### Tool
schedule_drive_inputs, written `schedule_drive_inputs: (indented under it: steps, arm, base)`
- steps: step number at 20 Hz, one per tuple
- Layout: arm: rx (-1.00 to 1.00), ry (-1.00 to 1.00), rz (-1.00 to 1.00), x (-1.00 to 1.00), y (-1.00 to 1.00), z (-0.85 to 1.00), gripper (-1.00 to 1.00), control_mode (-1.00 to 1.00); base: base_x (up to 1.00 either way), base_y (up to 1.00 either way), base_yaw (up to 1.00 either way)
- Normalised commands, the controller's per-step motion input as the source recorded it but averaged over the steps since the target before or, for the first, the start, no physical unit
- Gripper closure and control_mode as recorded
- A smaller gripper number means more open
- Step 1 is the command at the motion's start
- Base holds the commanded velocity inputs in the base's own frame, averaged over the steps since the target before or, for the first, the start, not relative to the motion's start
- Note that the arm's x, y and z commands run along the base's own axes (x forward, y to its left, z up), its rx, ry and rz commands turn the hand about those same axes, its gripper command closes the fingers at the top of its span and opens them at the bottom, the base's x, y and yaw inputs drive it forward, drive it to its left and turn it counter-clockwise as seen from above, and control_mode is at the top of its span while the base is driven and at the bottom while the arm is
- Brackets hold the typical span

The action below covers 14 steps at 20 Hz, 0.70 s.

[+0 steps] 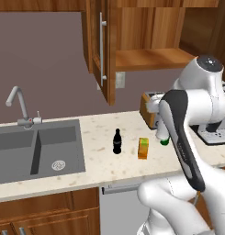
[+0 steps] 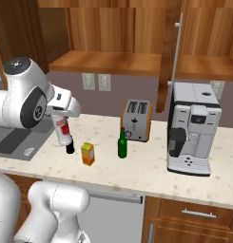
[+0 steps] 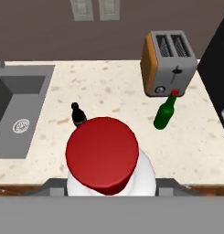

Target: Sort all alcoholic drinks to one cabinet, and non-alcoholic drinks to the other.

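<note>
The white bottle [image 2: 62,128] has a round red cap [image 3: 102,155] and a red label with small white marks that are too blurred to read. The gripper [image 2: 61,114] is closed on this bottle near its top and holds it tilted above the counter [image 2: 151,166], close to the sink [image 1: 36,147]. In the hand view the red cap covers most of the bottle's white shoulders.

The small black cola bottle [image 1: 117,141] stands upright on the speckled cream stone counter, about halfway from front to back, with a thin greyish band around the middle; no letters can be read. Just beside it stands the orange-yellow juice carton [image 1: 143,148], a box shape with green print, not readable.

The slim dark-green glass bottle [image 2: 121,144] with a red cap stands upright in front of the metal toaster [image 2: 136,119], towards the back edge. The wooden cabinet [image 1: 146,46] above is open.
</note>
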Motion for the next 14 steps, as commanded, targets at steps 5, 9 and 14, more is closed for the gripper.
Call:
schedule_drive_inputs:
  steps: [5, 9, 14]
  arm:
    - [0.0, -0.03, 0.08, 0.0, 0.0, 1.0, 1.0, -1.0]
    - [-0.02, -0.15, 0.08, 0.01, 0.05, 0.92, 1.0, -1.0]
    - [-0.03, -0.23, 0.09, 0.38, 0.05, 0.65, 1.0, -1.0]
  base:
    - [0.0, 0.0, 0.0]
    - [0.0, 0.0, 0.0]
    - [0.0, 0.0, 0.0]
